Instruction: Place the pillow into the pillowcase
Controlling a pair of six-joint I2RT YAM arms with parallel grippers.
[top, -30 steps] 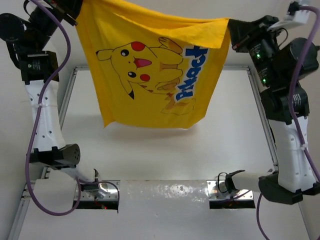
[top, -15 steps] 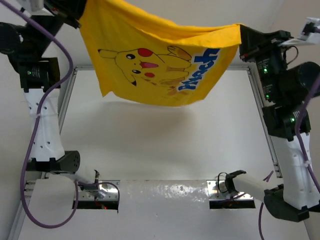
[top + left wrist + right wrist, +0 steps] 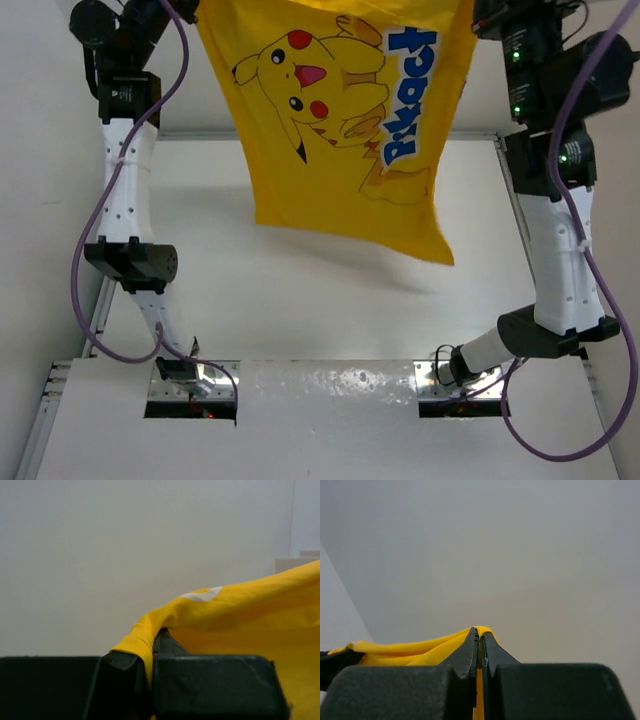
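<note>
Hanging at 12 o'clock in your top view, the pillowcase (image 3: 350, 130) is held up between both arms, over the white table (image 3: 300, 310). It is thin, bright yellow cloth, spread nearly flat with a few soft folds. The Pikachu cartoon (image 3: 310, 85) faces you, with red cheeks, an open mouth and black-tipped ears. The blue lettering (image 3: 405, 95) runs up the cloth on the 3 o'clock side of the figure. The bottom hem slants, and its lowest corner points toward 5 o'clock.

Your left gripper (image 3: 150, 652) is pinched on a bunched yellow corner, which folds over the fingertips and trails off toward 3 o'clock in the left wrist view. Your right gripper (image 3: 480, 637) has its jaws almost touching, with a thin strip of the yellow cloth clamped between them. The rest of that cloth spreads toward 9 o'clock in the right wrist view.
</note>
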